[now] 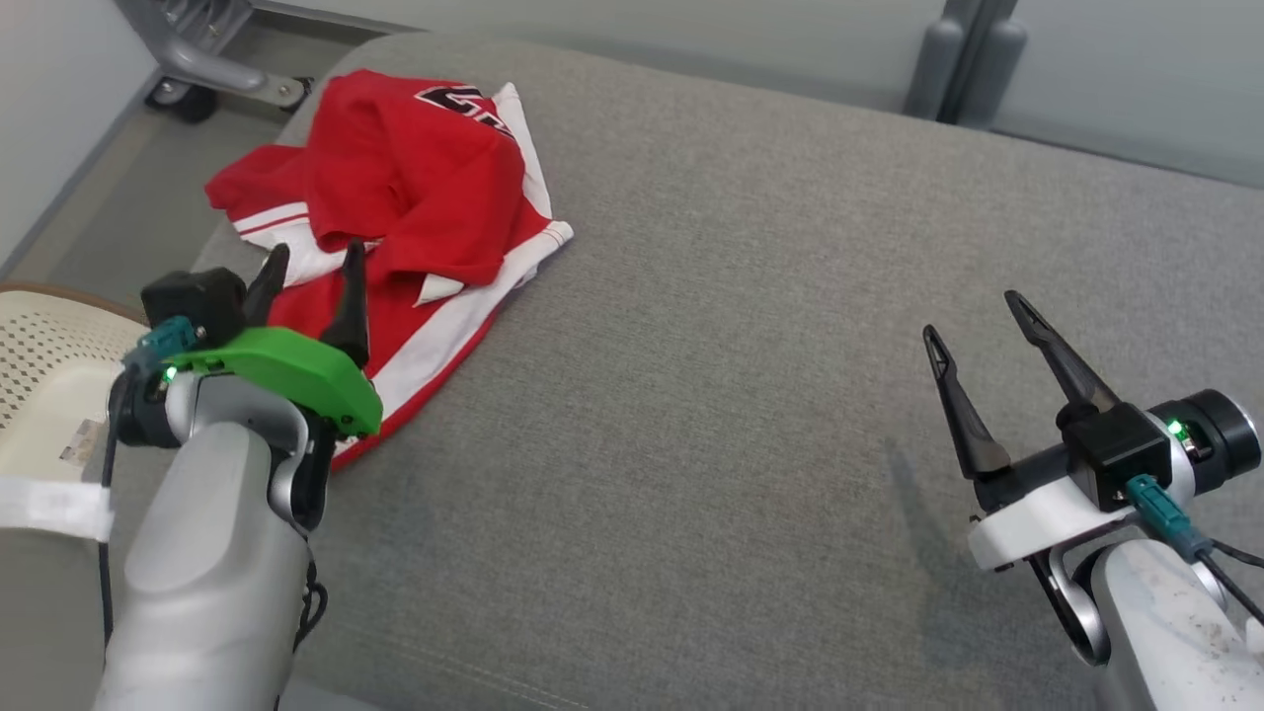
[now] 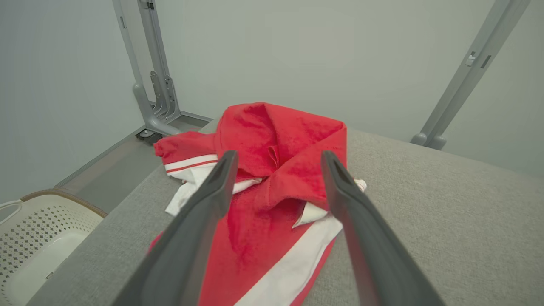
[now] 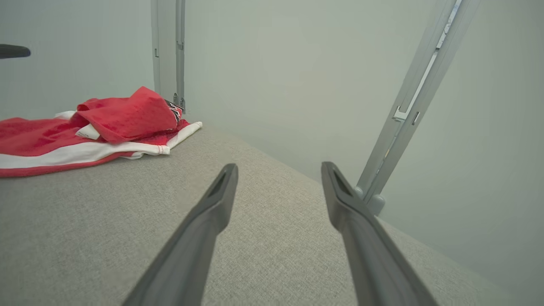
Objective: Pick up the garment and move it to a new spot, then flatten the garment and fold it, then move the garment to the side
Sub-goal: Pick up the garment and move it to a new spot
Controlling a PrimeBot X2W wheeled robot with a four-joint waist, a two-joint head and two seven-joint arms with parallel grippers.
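Note:
The garment [image 1: 415,197] is a red piece with white stripes and dark lettering, lying crumpled at the far left of the grey cushioned surface [image 1: 750,326]. My left gripper [image 1: 314,259] hovers open over the garment's near edge, fingers spread with nothing between them. In the left wrist view the garment [image 2: 276,170] bunches up just beyond the left gripper [image 2: 278,159]. My right gripper [image 1: 973,316] stands open over bare grey fabric at the right, far from the garment. From the right wrist view the garment [image 3: 106,123] lies at the far left, past the right gripper [image 3: 278,170].
A cream perforated basket [image 1: 49,365] stands at the left beside the cushion; it appears again in the left wrist view as the basket [image 2: 38,229]. Grey metal frame legs [image 1: 212,59] stand on the floor behind. The cushion's left edge runs close to the garment.

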